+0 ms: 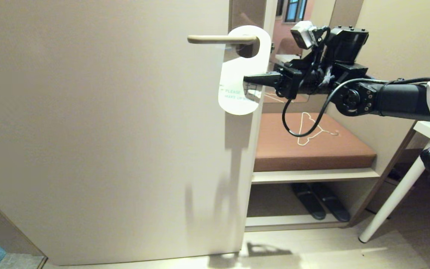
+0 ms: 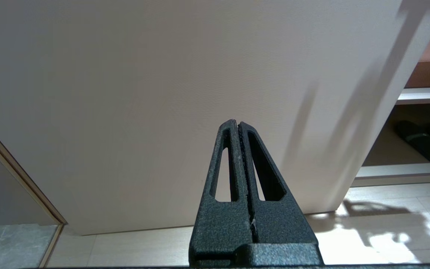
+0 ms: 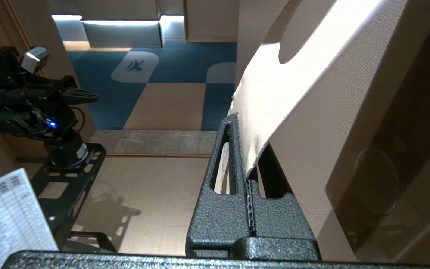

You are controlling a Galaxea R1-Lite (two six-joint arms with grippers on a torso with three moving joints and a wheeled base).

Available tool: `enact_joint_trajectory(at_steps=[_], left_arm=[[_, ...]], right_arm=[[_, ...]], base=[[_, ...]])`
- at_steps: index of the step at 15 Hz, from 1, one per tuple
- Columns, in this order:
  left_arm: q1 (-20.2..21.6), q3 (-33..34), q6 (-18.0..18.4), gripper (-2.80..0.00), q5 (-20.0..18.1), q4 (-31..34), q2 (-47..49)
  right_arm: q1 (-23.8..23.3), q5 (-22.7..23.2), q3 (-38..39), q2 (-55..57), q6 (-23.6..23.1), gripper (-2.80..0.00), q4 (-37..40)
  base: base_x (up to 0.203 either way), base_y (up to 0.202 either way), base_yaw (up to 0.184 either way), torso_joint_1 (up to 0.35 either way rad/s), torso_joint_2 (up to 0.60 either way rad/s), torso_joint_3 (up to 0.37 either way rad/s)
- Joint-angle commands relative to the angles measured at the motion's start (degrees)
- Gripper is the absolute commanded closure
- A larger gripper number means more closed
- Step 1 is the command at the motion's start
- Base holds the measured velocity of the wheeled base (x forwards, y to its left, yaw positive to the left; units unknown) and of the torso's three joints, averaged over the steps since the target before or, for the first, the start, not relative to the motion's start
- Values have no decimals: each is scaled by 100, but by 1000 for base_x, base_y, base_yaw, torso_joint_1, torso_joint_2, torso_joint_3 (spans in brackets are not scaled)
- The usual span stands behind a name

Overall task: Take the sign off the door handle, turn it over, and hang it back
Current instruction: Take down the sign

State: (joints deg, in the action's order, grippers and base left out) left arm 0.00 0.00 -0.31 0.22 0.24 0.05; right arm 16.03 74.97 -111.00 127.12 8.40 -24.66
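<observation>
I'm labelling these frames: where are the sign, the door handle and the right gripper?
sign (image 1: 237, 80): head view, white face above the lettering.
door handle (image 1: 218, 39): head view, middle of the bar.
right gripper (image 1: 248, 79): head view, fingertips shut on the sign's edge.

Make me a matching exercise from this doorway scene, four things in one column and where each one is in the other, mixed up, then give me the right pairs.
Things:
1. sign
2. wire hanger
3. slippers
4. right gripper

Places or states:
A. lying on the brown bench cushion
B. hanging on the door handle, white face out
C. shut on the sign's edge
D. on the low shelf under the bench

Pairs: 1-B, 2-A, 3-D, 4-C
</observation>
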Motion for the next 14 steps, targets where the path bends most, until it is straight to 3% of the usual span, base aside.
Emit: enact_joint_trajectory(at_steps=[1,14], left_arm=[[0,0,-4,0,4,2,4],[0,0,-4,0,4,2,4]], right_arm=[[31,2,136,-9,-89,0,-12],[230,-1405,245,-311,-128,0,-4]], base=[[0,0,0,0,0,0],[0,0,0,0,0,0]])
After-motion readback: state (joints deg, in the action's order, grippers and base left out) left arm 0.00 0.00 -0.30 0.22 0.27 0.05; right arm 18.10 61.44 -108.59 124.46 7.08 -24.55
